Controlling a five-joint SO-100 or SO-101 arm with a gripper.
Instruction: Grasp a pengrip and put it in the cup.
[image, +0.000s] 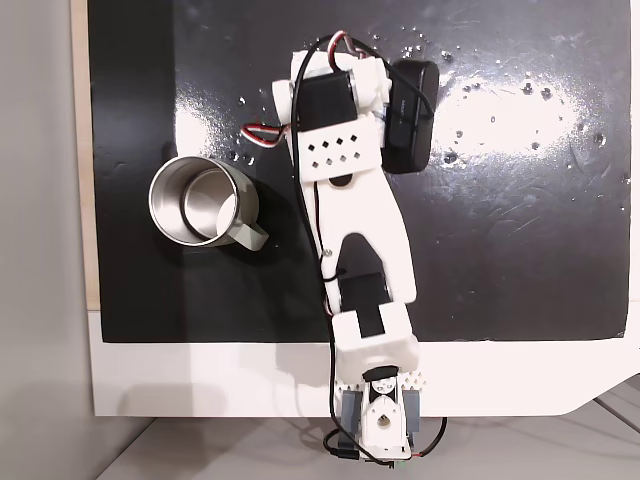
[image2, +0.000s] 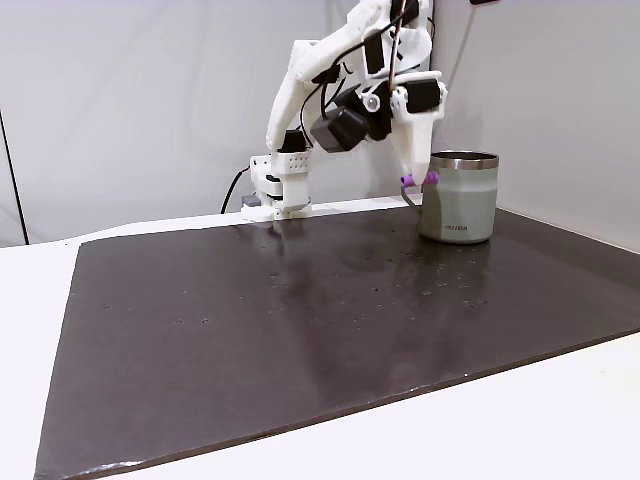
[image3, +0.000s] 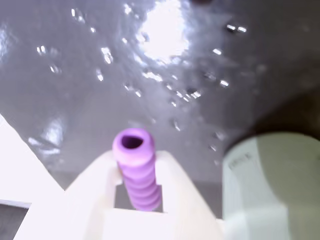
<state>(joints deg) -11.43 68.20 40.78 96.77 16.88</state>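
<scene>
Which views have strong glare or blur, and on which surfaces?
In a fixed view from above, strong white glare sits on the black mat, right of the arm. In the wrist view, the mat's reflections and the cup are blurred; the pengrip between the fingers is sharper. The side fixed view is evenly lit, with faint reflections.
</scene>
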